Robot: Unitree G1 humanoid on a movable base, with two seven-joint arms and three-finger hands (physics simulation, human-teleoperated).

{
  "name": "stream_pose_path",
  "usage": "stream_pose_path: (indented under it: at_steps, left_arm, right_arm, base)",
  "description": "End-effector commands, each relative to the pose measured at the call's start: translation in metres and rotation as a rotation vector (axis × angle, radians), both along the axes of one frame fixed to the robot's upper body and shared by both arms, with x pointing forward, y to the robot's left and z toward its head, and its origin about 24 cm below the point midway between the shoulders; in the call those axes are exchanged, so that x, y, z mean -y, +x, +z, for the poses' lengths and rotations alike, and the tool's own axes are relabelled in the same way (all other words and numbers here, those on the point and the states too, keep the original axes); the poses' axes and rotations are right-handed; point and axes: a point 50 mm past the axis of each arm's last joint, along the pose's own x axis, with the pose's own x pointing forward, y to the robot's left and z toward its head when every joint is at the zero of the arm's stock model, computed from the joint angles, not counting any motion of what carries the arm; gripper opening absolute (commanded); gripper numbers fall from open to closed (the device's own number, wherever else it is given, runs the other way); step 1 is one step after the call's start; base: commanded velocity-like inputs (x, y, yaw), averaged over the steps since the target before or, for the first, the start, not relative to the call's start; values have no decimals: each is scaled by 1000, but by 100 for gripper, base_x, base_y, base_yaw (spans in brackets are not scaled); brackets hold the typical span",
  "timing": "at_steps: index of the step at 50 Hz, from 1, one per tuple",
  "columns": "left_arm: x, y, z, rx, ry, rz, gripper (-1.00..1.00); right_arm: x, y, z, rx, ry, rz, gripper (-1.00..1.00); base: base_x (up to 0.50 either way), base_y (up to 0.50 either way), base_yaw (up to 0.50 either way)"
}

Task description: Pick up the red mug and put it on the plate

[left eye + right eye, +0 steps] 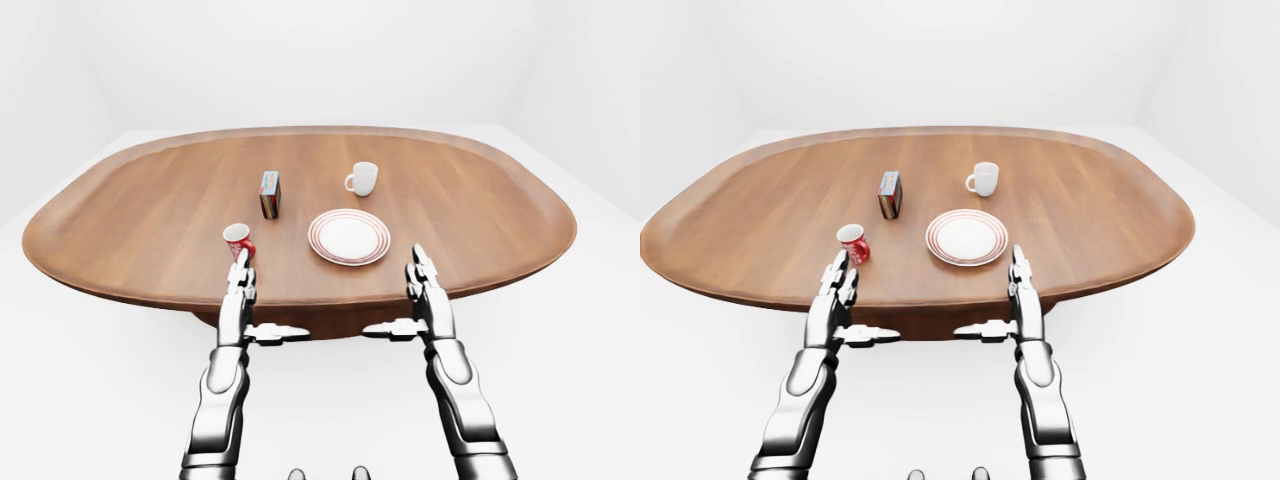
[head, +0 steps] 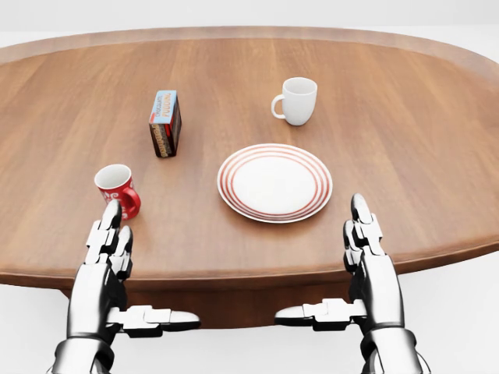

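**Red Mug Waits by the Left Hand**

While both shiny metal hands hover low in the head view, nothing is picked up yet. The small red mug with a white inside (image 2: 117, 189) stands upright on the big oval brown wooden table (image 2: 405, 140), at the lower left of the head view. The left hand (image 2: 105, 257) is just below the mug, and its fingertips (image 2: 111, 213) look very near the mug or just over its lower edge. I cannot tell if they touch. The fingers are straight and spread flat, with the thumb sticking out sideways, so they hold nothing. The right hand (image 2: 366, 253) is the same, flat and wide, at the lower right.

The round white plate with red rings (image 2: 274, 182) lies in the middle, near the mug but apart from it, to its right. A white mug (image 2: 297, 100) sits at the upper right, and a little dark box (image 2: 164, 123) stands at the upper left.

The red mug looks hard and light, I think. It may be smooth and slippery, and it could tip or break if bumped. The best place to hold it is probably around its round sides, near the middle. Its handle is easy to see from here.
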Motion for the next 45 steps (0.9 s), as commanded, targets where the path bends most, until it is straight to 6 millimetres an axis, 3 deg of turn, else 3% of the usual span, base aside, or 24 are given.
stream_pose_path:
  at_steps: [1,10,12,16,18,21,25,39,45]
  left_arm:
    - [-7,-1,1,6,-28,-19,100]
    - [-6,-2,12,29,-45,-36,100]
    - [-7,-2,45,142,-62,-33,100]
    - [-21,-19,147,600,-236,8,100]
    - [-28,-29,183,767,-285,29,100]
    - [-31,-31,195,813,-327,34,100]
    - [-29,-25,182,745,-318,37,100]
    - [-31,-19,180,725,-325,53,100]
    - [-33,-18,182,730,-331,56,100]
  right_arm:
    - [6,-2,2,1,-3,-9,100]
    - [8,-1,14,19,2,-11,100]
    - [7,0,46,148,2,-5,100]
    - [10,-12,125,498,60,-14,100]
    - [13,-24,162,677,104,-13,100]
    - [14,-27,169,710,120,5,100]
    - [15,-29,168,707,124,2,100]
    - [17,-30,165,693,107,-13,100]
    - [17,-30,166,696,102,-12,100]
  base:
    - [0,0,0]
    - [0,0,0]
    - [0,0,0]
    - [0,0,0]
    - [0,0,0]
    - [0,0,0]
    - [0,0,0]
    - [0,0,0]
    - [0,42,0]
